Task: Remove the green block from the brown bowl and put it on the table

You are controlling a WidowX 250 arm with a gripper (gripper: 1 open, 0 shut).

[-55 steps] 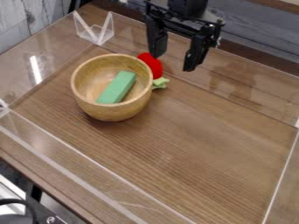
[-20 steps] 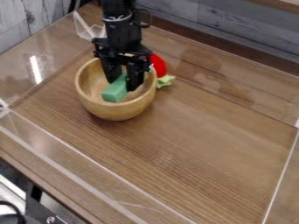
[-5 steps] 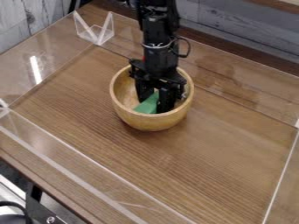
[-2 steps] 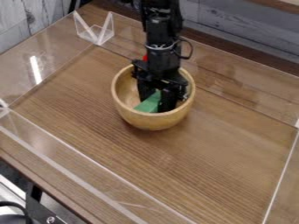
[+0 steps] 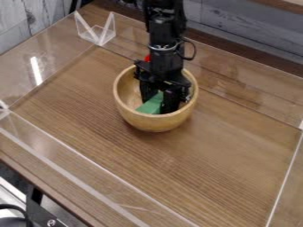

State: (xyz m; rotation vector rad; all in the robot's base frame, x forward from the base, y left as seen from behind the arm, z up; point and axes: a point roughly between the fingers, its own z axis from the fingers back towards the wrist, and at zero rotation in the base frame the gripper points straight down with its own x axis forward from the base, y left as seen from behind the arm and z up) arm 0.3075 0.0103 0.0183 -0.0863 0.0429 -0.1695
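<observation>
On the tabletop I found the brown bowl near centre, with the green block inside it. My end effector pointed straight down into the bowl, clamped on the block. Since eleven seconds prior, the bowl had shifted right.

The gripper reaches down into the bowl and covers part of the block; its green near end shows. Whether the jaws' tips touch the bowl's floor cannot be told. The arm runs off the top edge. The counter is cut at every edge.
</observation>
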